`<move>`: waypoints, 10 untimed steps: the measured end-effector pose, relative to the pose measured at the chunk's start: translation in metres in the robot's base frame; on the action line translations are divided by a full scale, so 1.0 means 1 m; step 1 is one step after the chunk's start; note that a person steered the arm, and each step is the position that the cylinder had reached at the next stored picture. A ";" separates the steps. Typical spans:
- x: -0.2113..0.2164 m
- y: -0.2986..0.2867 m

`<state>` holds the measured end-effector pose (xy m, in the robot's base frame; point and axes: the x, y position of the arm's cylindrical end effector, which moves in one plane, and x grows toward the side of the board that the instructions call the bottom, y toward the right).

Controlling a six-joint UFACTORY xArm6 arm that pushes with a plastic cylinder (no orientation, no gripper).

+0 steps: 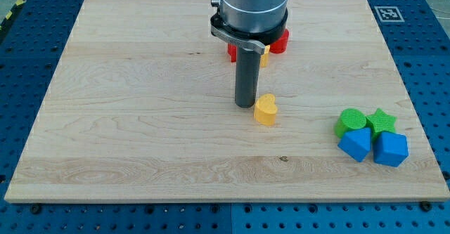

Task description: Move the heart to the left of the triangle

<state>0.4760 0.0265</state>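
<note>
A yellow heart lies near the board's middle. My tip rests on the board just to the left of the heart, touching or nearly touching it. A blue block with a pointed, triangle-like shape lies at the lower right. Behind the rod at the view's top, red blocks and a small yellow block are largely hidden by the arm.
At the lower right sit a green cylinder, a green star and a second blue block, clustered with the blue triangle. The wooden board lies on a blue perforated table. A marker tag is at the top right.
</note>
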 end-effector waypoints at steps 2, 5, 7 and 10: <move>0.009 0.024; -0.006 0.049; 0.015 0.059; 0.040 0.055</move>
<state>0.5157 0.0816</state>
